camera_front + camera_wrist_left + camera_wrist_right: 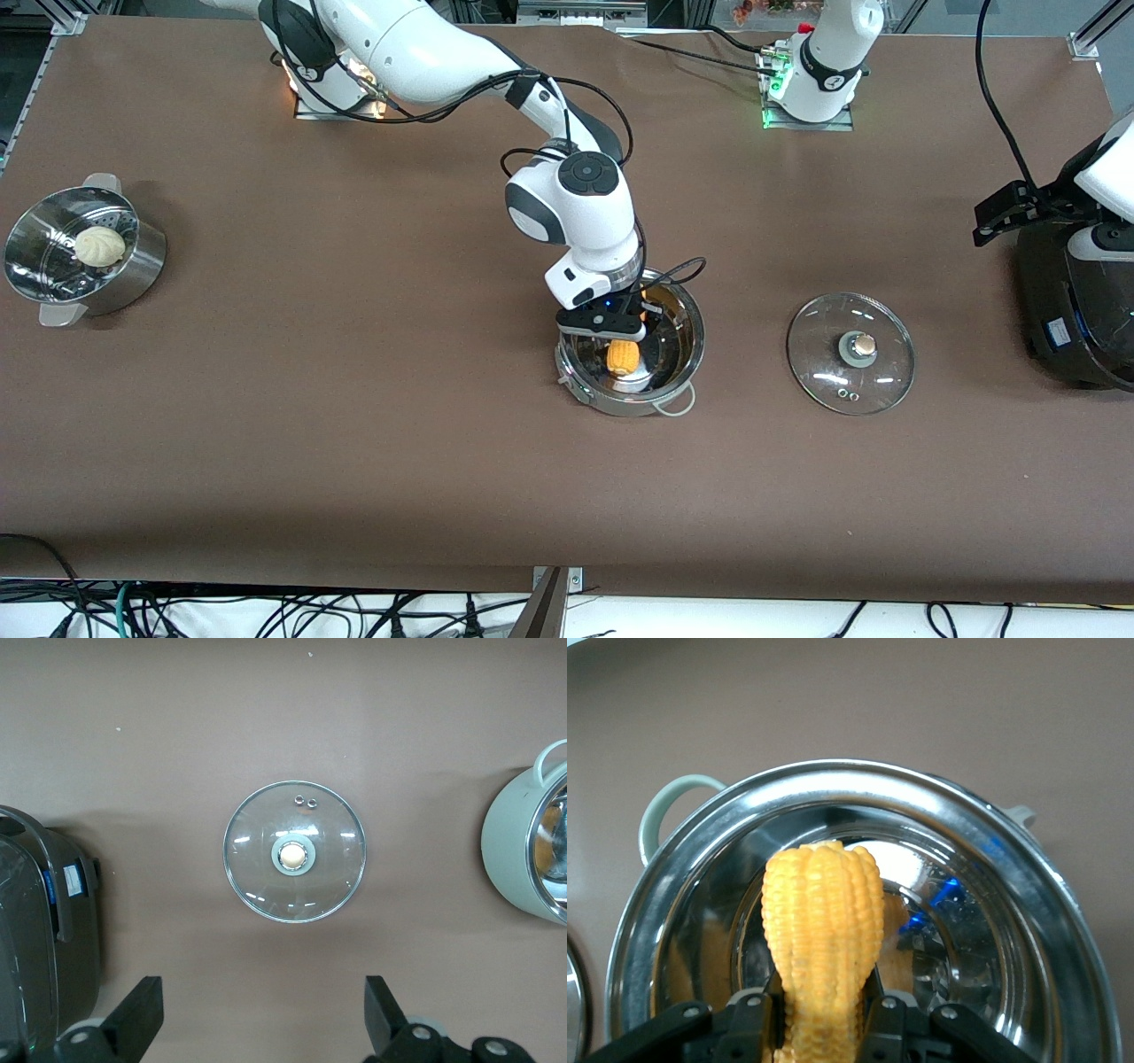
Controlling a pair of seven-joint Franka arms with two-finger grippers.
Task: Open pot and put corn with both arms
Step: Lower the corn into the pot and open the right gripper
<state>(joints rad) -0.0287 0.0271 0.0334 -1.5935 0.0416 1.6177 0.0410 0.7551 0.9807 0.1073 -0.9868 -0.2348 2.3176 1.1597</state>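
The steel pot (687,354) stands open in the middle of the table. My right gripper (620,341) is opening to let go of the yellow corn (623,356) inside the pot's mouth, just above the bottom. In the right wrist view the corn (822,930) sits between the fingers (749,1014), over the pot (1063,930). The glass lid (828,377) with its copper knob (858,346) lies flat on the table beside the pot, toward the left arm's end. My left gripper (1005,213) hangs open and empty high above the lid (266,868).
A steel steamer pot (146,266) with a white bun (99,245) stands at the right arm's end. A black rice cooker (1076,310) stands at the left arm's end, beside the lid; it also shows in the left wrist view (35,930).
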